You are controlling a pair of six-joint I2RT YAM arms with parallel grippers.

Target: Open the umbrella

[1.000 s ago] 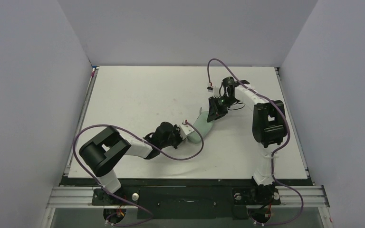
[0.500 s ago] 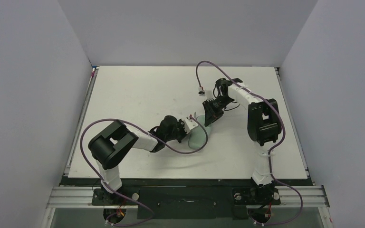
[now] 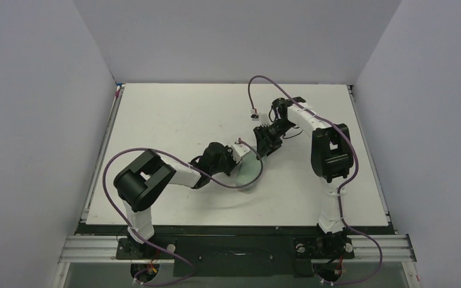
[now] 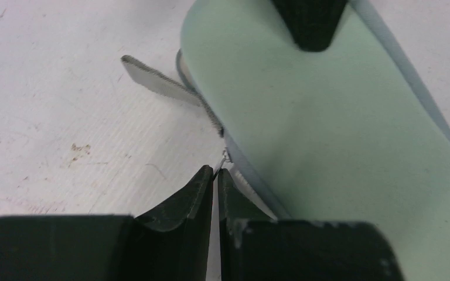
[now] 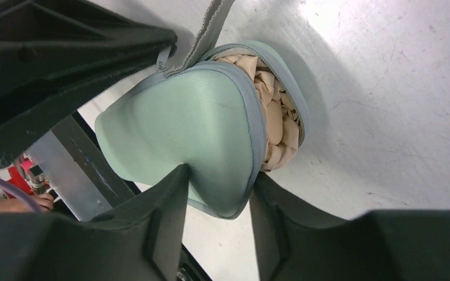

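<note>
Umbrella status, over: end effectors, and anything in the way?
Left end effector shut on zipper pull. Right end effector partly open around sleeve's edge. Umbrella folded inside sleeve, tan fabric showing through open zip; sleeve in the way.

The umbrella [image 5: 275,117] is folded shut and packed inside a pale green soft sleeve [image 5: 193,123], which lies near the middle of the desk [image 5: 387,88]. Only a narrow crescent of its tan fabric shows, crumpled into soft bunched folds, through the sleeve's grey-edged mouth, which gapes open along one side. The fabric sits within that rim, close above the desk surface. Its shaft and handle are hidden inside the sleeve, and in the top view the sleeve covers the umbrella entirely
</note>
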